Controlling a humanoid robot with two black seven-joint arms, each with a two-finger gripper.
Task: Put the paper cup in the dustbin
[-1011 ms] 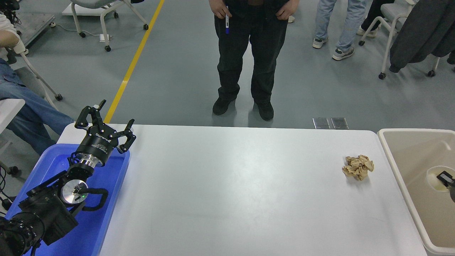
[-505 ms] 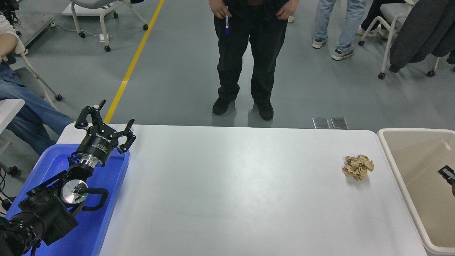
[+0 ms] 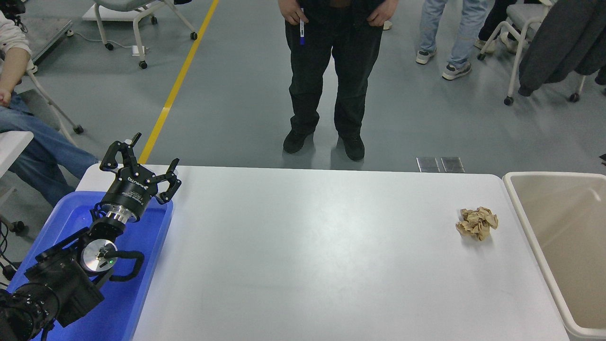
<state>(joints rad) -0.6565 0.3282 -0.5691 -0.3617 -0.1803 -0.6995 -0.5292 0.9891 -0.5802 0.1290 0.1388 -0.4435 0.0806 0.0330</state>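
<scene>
The beige dustbin (image 3: 554, 174) stands against the table's right end, and the part of its inside that shows is bare. The paper cup is not in view. My right gripper is almost out of view past the picture's right edge, with only a dark fingertip showing. My left gripper (image 3: 142, 158) is open and empty, parked over the blue tray (image 3: 156, 222) at the lower left.
A crumpled brown paper ball (image 3: 476, 222) lies on the white table (image 3: 307, 246) near the dustbin. A person in black trousers (image 3: 326, 76) stands at the table's far side. Other people and wheeled chairs are behind and to the sides.
One second ago my right gripper held the paper cup inside the dustbin. Then the cup was gone from sight, and the gripper drew back almost out of the picture to the right.
</scene>
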